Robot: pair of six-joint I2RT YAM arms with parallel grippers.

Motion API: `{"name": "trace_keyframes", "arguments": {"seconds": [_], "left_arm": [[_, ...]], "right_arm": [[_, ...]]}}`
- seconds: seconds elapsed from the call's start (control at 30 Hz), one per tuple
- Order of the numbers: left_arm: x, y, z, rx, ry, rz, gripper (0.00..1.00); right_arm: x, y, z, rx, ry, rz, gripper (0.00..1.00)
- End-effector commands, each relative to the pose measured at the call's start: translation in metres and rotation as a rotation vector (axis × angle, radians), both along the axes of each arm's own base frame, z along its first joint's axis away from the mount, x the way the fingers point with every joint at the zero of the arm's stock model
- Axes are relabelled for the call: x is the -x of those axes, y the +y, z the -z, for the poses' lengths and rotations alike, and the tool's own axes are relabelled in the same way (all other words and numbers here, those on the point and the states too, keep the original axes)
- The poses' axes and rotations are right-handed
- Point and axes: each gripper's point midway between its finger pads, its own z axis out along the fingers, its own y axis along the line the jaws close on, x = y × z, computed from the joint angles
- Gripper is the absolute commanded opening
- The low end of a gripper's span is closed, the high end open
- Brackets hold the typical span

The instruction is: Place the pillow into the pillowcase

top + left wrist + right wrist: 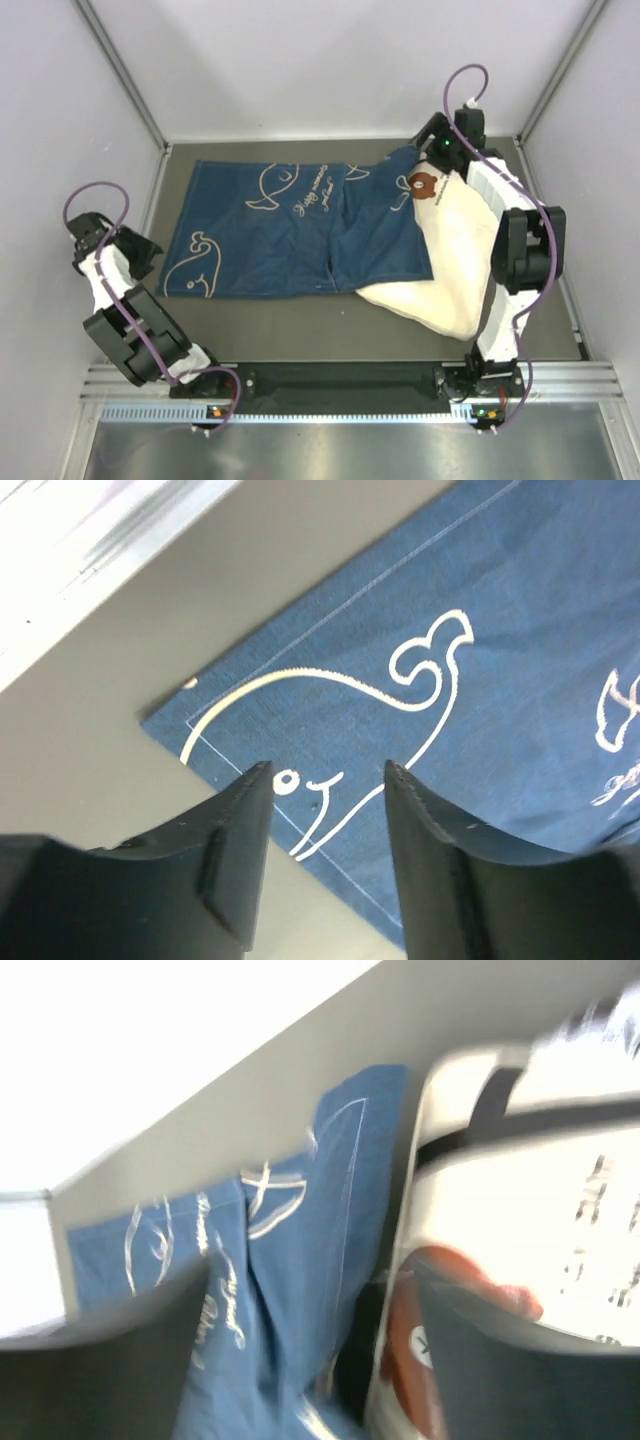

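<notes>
The dark blue pillowcase (300, 225) with white whale drawings lies flat across the middle of the table. Its right end lies over the cream pillow (450, 265), whose brown bear face (425, 185) shows at the far right. My right gripper (420, 148) hovers at the far right by that bear end. In the blurred right wrist view it (320, 1290) is open, with the pillowcase (300, 1260) and the pillow (540, 1210) below the jaws. My left gripper (150, 252) is open and empty just above the pillowcase's left edge (450, 720), over a whale drawing (400, 680), its jaws about half open.
The grey table top (300, 335) is enclosed by white walls on the left, back and right. A metal rail (330, 385) with the arm bases runs along the near edge. The right arm (520, 250) stands over the pillow's right side.
</notes>
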Motion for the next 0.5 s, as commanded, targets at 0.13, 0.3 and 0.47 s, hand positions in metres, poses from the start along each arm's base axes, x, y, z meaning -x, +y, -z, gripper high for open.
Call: {"name": "trace_keyframes", "arguments": {"seconds": [0.13, 0.3, 0.47], "left_arm": [[-0.013, -0.015, -0.045, -0.115, -0.058, 0.078, 0.63], [-0.036, -0.105, -0.065, -0.110, -0.120, 0.309, 0.70], [-0.026, -0.196, -0.054, -0.061, -0.147, 0.529, 0.70]], "right_arm": [[0.038, -0.026, -0.030, 0.154, -0.030, -0.028, 0.98], [0.130, -0.089, -0.011, 0.178, 0.020, 0.110, 1.00], [0.221, -0.128, 0.008, 0.301, 0.044, 0.177, 1.00]]}}
